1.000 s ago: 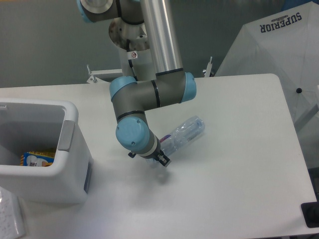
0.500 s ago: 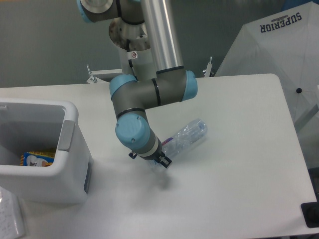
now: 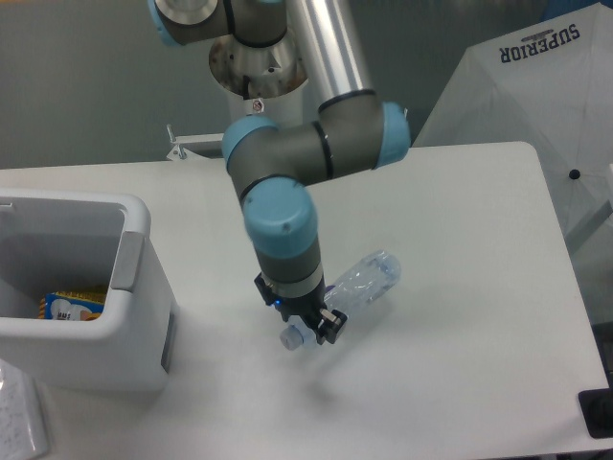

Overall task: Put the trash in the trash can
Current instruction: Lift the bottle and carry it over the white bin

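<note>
The clear plastic water bottle (image 3: 366,279) lies tilted across the middle of the white table, with its white cap (image 3: 290,337) pointing to the lower left. My gripper (image 3: 308,326) points down and is shut on the bottle's neck just behind the cap. Whether the bottle rests on the table or hangs just above it, I cannot tell. The white trash can (image 3: 134,222) stands at the left edge, well to the left of the gripper, with a grey panel (image 3: 125,262) on its near side. The crumpled tissue is not in view.
A yellow-and-blue packet (image 3: 71,307) lies inside the bin. A white textured sheet (image 3: 19,422) lies at the bottom left corner. A white canopy marked SUPERIOR (image 3: 536,86) stands beyond the table's right edge. A black object (image 3: 598,412) sits at the lower right.
The wrist has swung from leaning left to upright and shifted a little right and down. The bottle's cap end now shows below the gripper. The bottle's far end has moved a little down.
</note>
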Action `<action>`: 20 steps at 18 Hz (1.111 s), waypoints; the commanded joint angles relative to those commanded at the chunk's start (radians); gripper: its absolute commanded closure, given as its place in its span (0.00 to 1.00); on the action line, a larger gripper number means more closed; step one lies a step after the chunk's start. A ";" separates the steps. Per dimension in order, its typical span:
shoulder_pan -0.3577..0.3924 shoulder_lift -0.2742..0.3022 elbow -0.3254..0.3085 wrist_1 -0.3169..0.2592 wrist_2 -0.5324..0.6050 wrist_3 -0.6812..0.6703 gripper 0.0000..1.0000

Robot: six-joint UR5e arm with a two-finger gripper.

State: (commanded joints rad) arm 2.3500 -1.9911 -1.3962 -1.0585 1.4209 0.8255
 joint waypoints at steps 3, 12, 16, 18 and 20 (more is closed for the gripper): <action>0.012 0.009 0.072 0.040 -0.135 -0.084 0.52; 0.063 0.072 0.192 0.106 -0.623 -0.210 0.51; 0.066 0.103 0.189 0.123 -0.804 -0.227 0.51; 0.066 0.120 0.178 0.124 -0.876 -0.230 0.51; 0.060 0.124 0.175 0.126 -0.947 -0.230 0.51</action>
State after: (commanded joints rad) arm 2.4099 -1.8669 -1.2210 -0.9327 0.4743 0.5952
